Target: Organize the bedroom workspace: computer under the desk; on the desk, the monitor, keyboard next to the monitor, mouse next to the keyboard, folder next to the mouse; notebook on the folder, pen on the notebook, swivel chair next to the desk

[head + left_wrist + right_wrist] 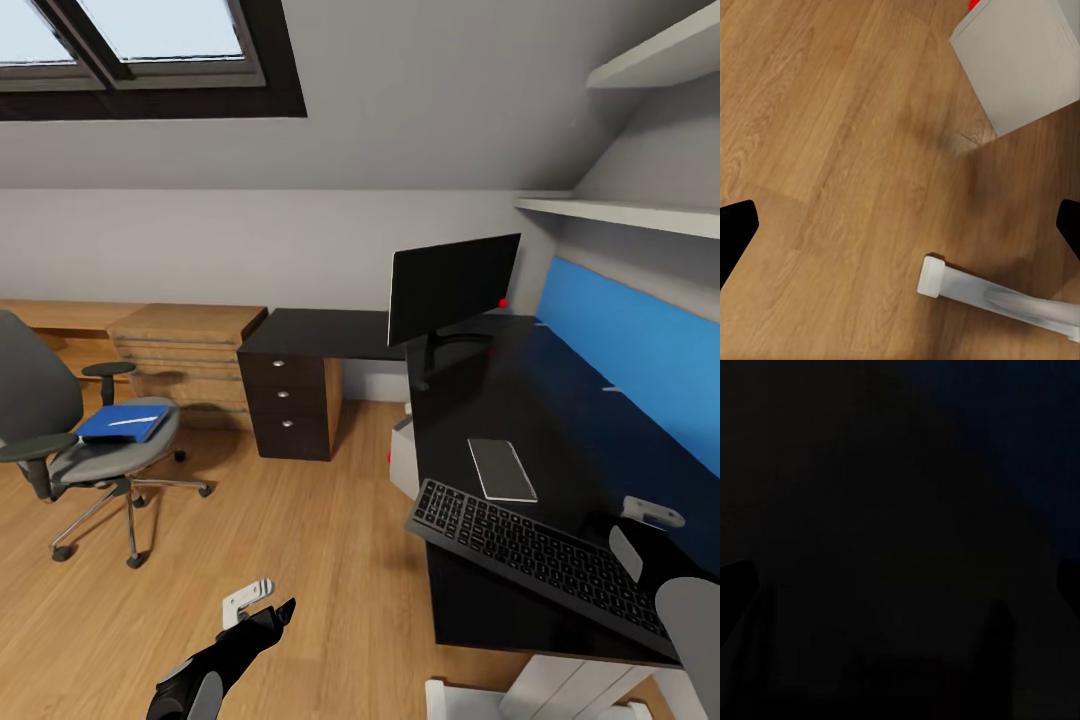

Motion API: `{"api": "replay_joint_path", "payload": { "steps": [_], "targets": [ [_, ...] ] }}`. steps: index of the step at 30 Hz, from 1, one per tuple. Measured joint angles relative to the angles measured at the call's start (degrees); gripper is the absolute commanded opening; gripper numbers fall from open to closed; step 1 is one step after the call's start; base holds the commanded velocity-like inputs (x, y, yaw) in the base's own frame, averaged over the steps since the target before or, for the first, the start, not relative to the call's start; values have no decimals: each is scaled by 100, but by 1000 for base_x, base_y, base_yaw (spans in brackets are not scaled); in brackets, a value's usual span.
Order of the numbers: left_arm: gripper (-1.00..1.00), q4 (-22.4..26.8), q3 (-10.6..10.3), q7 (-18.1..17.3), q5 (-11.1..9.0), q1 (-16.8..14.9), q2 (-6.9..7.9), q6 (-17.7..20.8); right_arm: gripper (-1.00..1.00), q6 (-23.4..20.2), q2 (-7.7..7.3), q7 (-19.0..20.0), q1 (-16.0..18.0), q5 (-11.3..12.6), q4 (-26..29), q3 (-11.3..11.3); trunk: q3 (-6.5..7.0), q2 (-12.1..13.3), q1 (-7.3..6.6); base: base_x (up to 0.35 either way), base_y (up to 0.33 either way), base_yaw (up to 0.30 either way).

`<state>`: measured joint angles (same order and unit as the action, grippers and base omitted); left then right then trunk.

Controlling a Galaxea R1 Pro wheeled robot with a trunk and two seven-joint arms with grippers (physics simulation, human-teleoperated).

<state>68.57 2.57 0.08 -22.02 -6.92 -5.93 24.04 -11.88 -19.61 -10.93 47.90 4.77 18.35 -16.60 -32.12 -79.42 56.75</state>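
Blue folder (122, 423) on swivel chair (60, 440) — far from left end effector (262, 606)

1. The desk (330, 335) has a glossy black top, with dark brown drawers and little silver knobs at its far left end.
2. The monitor (452, 283) is plain black, red dot at its lower right corner.
3. The keyboard (540, 552) is black with pale key lettering; the notebook (502, 469) beyond it is grey.
4. The swivel chair (90, 450) is grey with black armrests and chrome legs, and on its seat the folder (122, 424) is bright blue with a white pen (134, 421) on it.
5. The floor (300, 560) is warm honey wood grain, and the wall panel (640, 350) on the right is bright blue.
6. The computer (1020, 60) is light grey with a red light.
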Motion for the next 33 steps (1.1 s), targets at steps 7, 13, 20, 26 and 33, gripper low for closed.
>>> {"api": "replay_joint_path", "payload": {
  "steps": [7,13,20,26,33],
  "targets": [
    [100,-6,-1,-41,-9,0,1,-1,100,0,1,-1,3,0,0,5,0,0,0,0,0,0],
    [100,-29,-2,-59,-15,0,8,-1,100,0,1,-3,2,-2,0,15,0,0,0,-13,0,0],
    [100,-41,-2,-63,-15,0,10,-1,100,0,1,-2,3,-4,0,19,0,0,3,-193,0,0],
    [100,-43,-2,-64,-14,0,10,-1,100,5,1,-2,2,-8,4,25,0,0,1,-92,0,0],
    [100,-41,-2,-64,-13,0,10,-1,100,8,1,-2,0,-8,8,26,0,0,0,-25,9,0]
  ]
}}
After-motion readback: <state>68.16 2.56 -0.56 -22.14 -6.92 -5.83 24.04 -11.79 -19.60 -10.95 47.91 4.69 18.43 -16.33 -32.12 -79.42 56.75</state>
